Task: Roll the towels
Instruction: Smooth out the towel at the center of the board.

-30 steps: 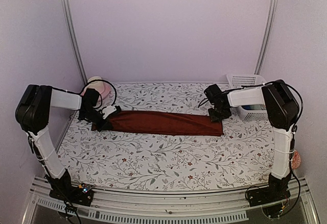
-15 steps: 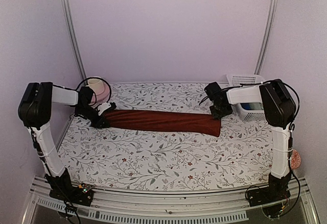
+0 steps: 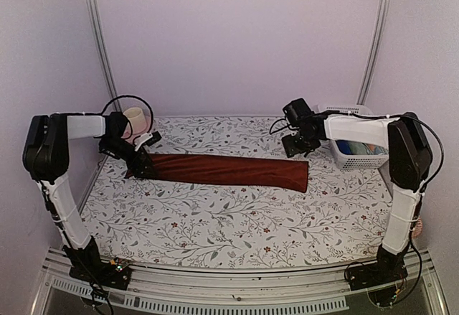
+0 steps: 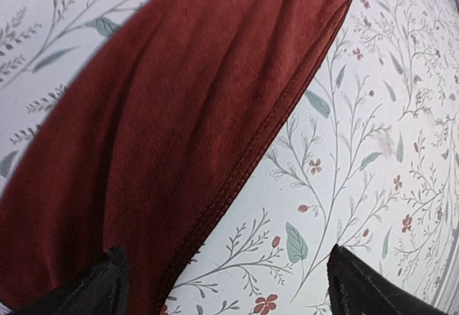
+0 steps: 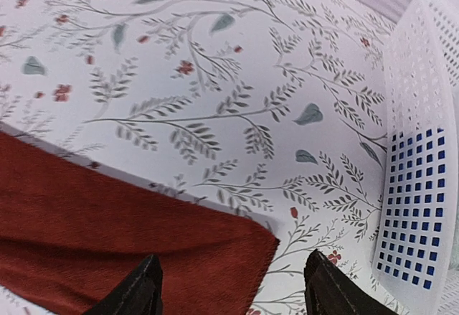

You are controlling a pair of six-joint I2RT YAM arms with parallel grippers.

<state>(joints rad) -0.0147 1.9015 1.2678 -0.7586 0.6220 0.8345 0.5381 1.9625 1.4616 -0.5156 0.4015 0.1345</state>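
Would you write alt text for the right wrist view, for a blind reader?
The corner of a dark maroon towel lies flat on the floral table covering at lower left. The open right pincer hangs above it, holding nothing. A white perforated basket with something blue inside lines the right edge.

Deep maroon towel (image 3: 222, 171), plain all over, stretching across the middle of the frame on a white tabletop (image 3: 237, 222) printed with grey-green leafy vines and tiny red flowers. At right, a white perforated basket (image 3: 346, 110) shows blue through its holes. Black fingers (image 4: 90, 290) sit at the bottom edge of the left wrist view.
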